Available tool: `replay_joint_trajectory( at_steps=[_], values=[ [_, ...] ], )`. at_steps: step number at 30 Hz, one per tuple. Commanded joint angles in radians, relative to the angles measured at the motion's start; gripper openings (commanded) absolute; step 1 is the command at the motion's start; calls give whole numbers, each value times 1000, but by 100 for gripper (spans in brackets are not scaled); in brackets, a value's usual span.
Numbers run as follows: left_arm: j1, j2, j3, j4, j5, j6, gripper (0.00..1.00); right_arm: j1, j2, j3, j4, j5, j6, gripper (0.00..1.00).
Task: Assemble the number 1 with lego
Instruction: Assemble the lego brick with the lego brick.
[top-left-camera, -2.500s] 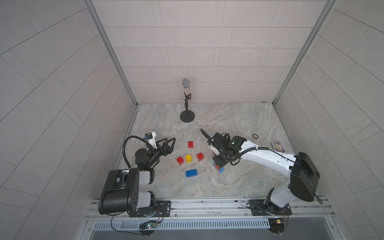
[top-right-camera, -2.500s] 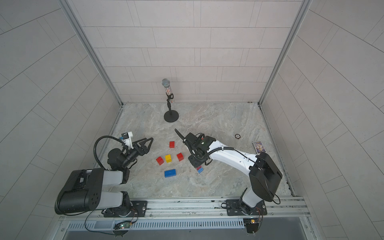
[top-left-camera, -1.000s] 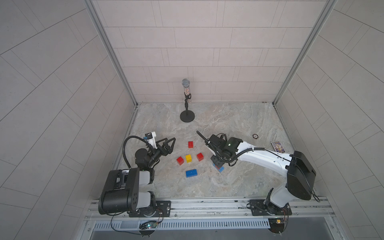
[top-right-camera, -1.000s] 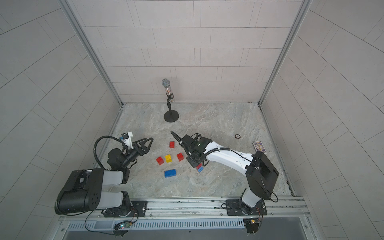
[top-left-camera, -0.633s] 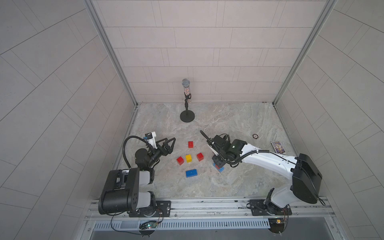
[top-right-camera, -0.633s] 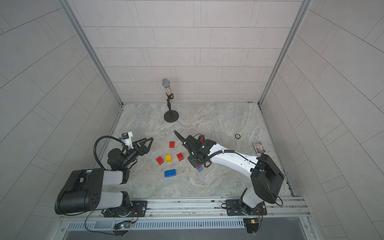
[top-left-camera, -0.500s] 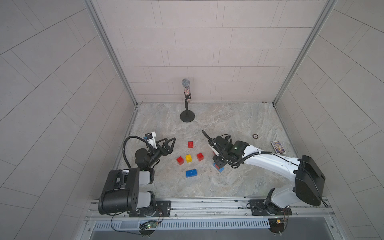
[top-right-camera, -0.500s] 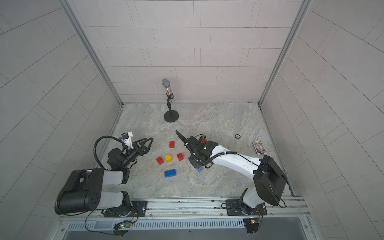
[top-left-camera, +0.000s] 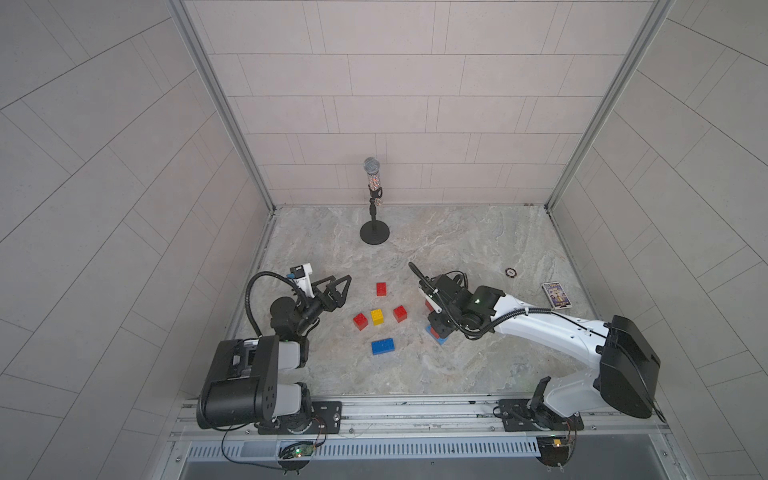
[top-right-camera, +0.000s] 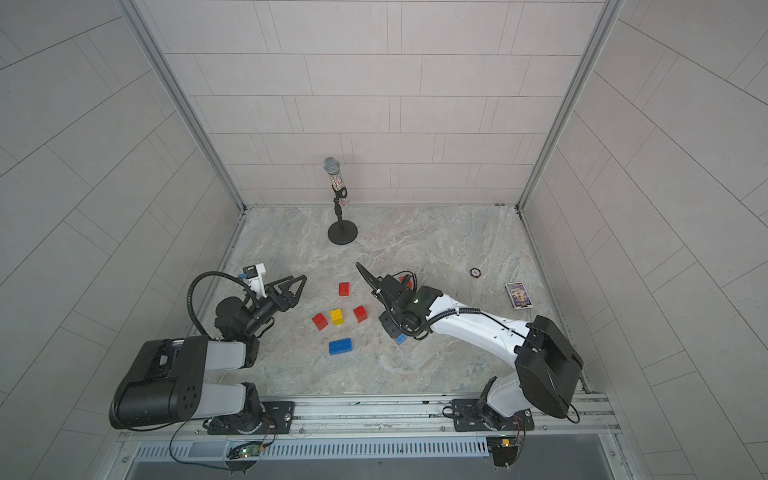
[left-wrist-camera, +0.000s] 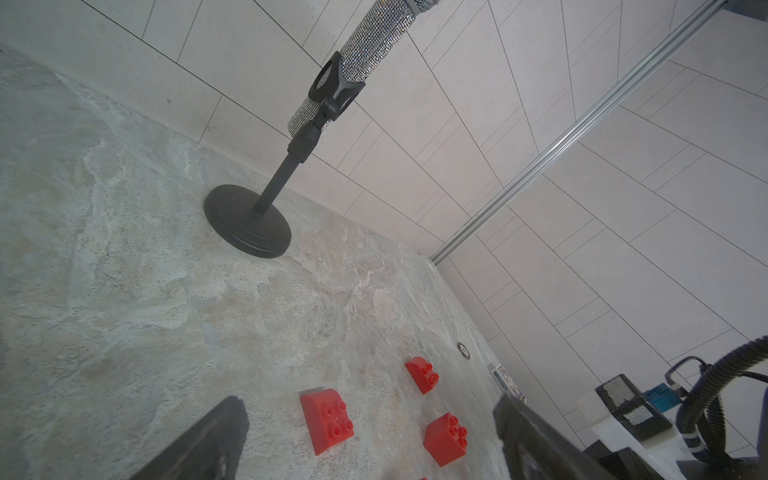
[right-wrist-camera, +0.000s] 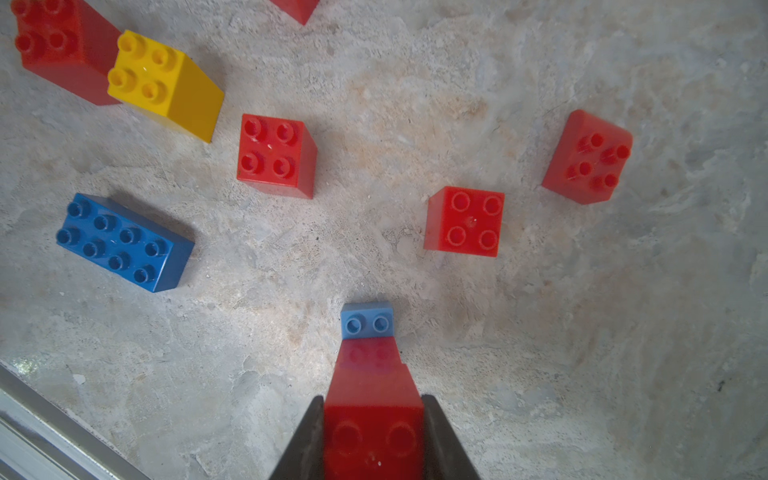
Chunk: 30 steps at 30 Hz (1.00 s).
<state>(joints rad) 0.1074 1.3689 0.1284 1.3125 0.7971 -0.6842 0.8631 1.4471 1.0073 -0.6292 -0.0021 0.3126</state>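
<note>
Since the earlier frame my right arm's elbow has swung outward. The right end effector (right-wrist-camera: 372, 409) is clamped on the top red brick (right-wrist-camera: 374, 444) of a stack seated on the light blue brick (right-wrist-camera: 366, 322) on the table (top-left-camera: 457, 374). The left end effector (top-left-camera: 338, 291) is spread and empty. The bricks look rigid, light and smooth, so I judge the flat side walls the best hold.

No legible text, print on the small card box (top-left-camera: 557, 295) too blurred to read
</note>
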Motion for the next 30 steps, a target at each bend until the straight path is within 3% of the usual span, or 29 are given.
replay_joint_trajectory(
  at_steps=[1,24,25,27,30],
  values=[
    [8,2,1,46,11,-8,100,-3,34,-64,-172,-7,-6,0],
    [8,2,0,46,11,-7,100,3,17,-109,-134,-14,0,0],
    [8,2,2,46,10,-8,100,2,13,-95,-143,-10,-5,10],
    [8,4,1,46,11,-9,100,2,4,-54,-175,-5,-23,44],
    [8,5,2,46,11,-9,100,2,-8,5,-203,-2,-49,66]
  ],
)
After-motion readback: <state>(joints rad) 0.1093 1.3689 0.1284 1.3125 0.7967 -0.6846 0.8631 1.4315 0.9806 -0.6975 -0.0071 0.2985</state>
